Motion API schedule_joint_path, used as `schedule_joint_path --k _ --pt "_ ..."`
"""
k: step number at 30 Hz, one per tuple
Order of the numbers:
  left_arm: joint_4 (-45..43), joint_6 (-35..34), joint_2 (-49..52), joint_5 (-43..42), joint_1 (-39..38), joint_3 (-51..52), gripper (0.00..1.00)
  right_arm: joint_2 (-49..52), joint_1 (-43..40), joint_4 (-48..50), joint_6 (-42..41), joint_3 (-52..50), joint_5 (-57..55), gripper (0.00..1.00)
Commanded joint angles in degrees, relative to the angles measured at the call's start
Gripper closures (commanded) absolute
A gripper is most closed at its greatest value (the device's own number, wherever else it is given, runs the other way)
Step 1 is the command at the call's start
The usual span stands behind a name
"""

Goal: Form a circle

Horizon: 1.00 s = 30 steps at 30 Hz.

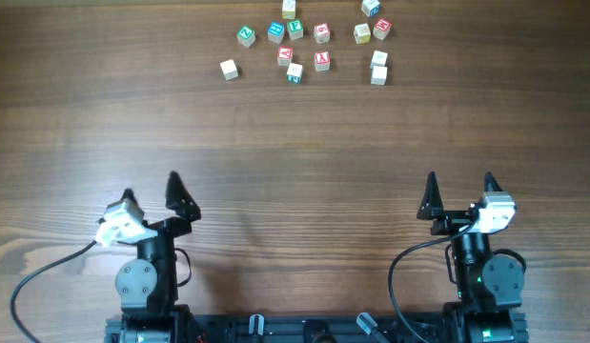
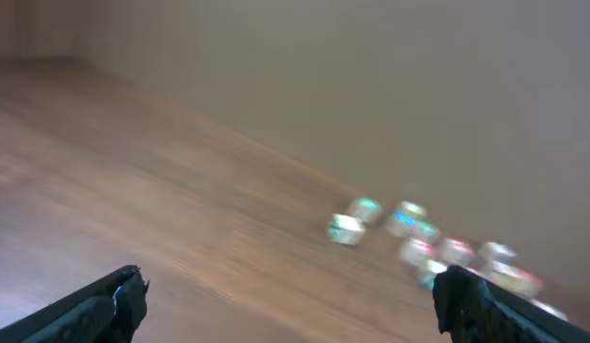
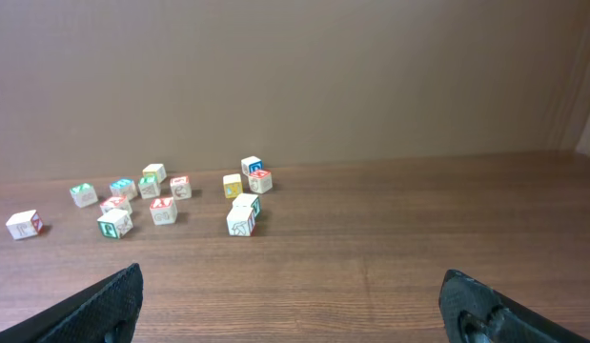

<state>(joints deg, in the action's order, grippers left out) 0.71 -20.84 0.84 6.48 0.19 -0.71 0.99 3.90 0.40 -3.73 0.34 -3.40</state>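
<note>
The left pincer [image 1: 150,186] and right pincer [image 1: 459,178] gape empty; letter cubes [image 1: 321,61] lie far across the bench [image 1: 295,143], cream pair [image 1: 378,73] nearer the right.

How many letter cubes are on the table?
14 cubes: one alone at left, seven scattered mid-row, one at the top edge, five at right. None seems hidden.

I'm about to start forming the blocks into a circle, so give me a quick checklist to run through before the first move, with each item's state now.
1. Left gripper open and empty: ok.
2. Right gripper open and empty: ok.
3. Letter cubes already in a circle: not ok, loose scatter.
4. Lone cube clear of neighbours for grasping: ok.
5. Left wrist view sharp: not ok, blurred.
</note>
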Motion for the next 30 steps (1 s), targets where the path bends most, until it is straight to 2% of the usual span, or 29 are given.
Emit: schedule_joint_path --k 1,4,6,10,14,20,26,30 --pt "-2.29 -1.51 -0.46 -20.37 0.31 -0.57 0.0 -0.72 -0.26 0.15 0.7 -0.04 0.9 0.0" --pt "-2.47 -2.32 -0.46 -22.08 0.31 -5.62 0.0 -0.72 -0.26 0.15 0.7 -0.04 0.9 0.0" --pt "-2.91 -1.99 -0.13 -19.85 0.31 -10.62 0.0 -0.72 -0.26 0.15 0.7 -0.04 0.9 0.0" --pt "-2.84 0.92 6.45 -17.79 0.31 -22.77 0.0 -0.72 -0.26 0.15 0.7 -0.04 0.9 0.0" --pt "-2.84 1.09 22.25 -19.65 0.31 -37.86 0.0 -0.72 -0.26 0.15 0.7 -0.04 0.9 0.0" --pt "-1.51 0.9 48.68 -28.79 0.22 -60.81 0.0 -0.72 -0.26 0.15 0.7 -0.04 0.9 0.0" --pt "12.68 1.16 76.32 -29.46 -3.26 -87.52 0.0 -0.72 -0.26 0.15 0.7 -0.04 0.9 0.0" --pt "12.11 1.16 91.51 -29.38 -5.01 -96.06 0.0 -0.72 -0.26 0.15 0.7 -0.04 0.9 0.0"
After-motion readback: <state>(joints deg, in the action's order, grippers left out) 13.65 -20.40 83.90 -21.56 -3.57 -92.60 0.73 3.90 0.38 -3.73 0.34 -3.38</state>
